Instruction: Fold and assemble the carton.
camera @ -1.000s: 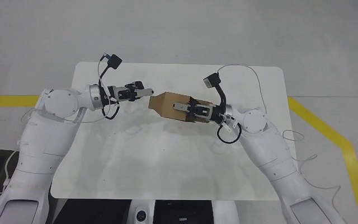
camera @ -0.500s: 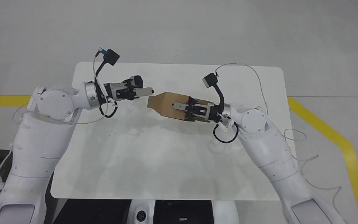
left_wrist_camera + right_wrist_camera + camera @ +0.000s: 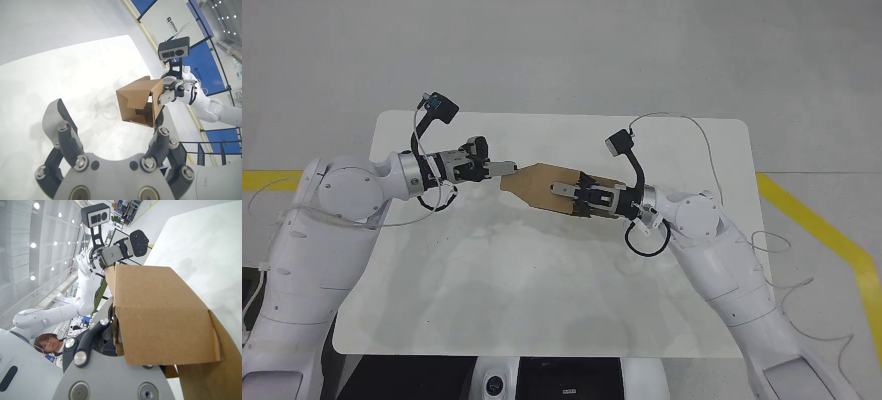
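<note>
The carton (image 3: 540, 184) is plain brown corrugated cardboard, matte, with raw cut edges and sharp creases. It is a half-formed rectangular sleeve lying on its side in the air over the middle of the far half of the table (image 3: 542, 300). In the left wrist view, its open end shows a notched flap folded partway inward and a dark hollow behind it. The right gripper (image 3: 568, 189) is clamped on one side wall, one finger flat on the outside and the other inside the sleeve. That arm stretches high over the table from the right side. The left gripper (image 3: 110, 113) faces the open end with its jaws spread wide, one black rubber pad just beside the carton's near corner; I cannot tell whether they touch. The left arm reaches in level from the opposite side. The table is smooth, white and round-cornered. It stands on a pale grey floor crossed by a yellow line (image 3: 807, 213), with blue wall panels (image 3: 208, 62) in the room behind.
</note>
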Tool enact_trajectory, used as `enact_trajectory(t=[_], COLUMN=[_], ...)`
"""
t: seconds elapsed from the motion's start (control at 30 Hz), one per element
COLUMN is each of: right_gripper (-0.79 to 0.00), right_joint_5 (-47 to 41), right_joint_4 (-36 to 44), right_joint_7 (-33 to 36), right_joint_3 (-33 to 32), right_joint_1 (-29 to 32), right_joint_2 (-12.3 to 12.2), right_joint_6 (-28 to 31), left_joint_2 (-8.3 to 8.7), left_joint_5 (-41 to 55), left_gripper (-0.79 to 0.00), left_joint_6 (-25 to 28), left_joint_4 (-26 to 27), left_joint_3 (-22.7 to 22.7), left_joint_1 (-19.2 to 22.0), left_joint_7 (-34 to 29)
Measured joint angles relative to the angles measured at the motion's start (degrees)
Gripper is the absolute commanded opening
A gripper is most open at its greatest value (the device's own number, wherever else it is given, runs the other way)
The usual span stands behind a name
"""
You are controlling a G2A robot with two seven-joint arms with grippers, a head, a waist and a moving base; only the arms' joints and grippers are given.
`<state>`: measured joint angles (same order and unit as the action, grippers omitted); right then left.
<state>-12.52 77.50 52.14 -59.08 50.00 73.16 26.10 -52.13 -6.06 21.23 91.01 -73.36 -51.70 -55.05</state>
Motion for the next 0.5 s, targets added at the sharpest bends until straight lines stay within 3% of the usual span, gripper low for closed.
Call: enact_trajectory(t=[0.5], right_gripper=[-0.785], right_joint_5=[-2.28], right_joint_4=[0.69], right_joint_7=[0.51], right_joint_3=[-0.05], right_joint_1=[0.31], right_joint_2=[-0.06], right_joint_6=[0.50], left_joint_2=[0.07], left_joint_5=[-3.38], left_gripper=[0.000], left_joint_6=[0.17], left_joint_4=[-1.53], left_joint_3=[0.68], left_joint_1=[0.08], left_joint_7=[2.04])
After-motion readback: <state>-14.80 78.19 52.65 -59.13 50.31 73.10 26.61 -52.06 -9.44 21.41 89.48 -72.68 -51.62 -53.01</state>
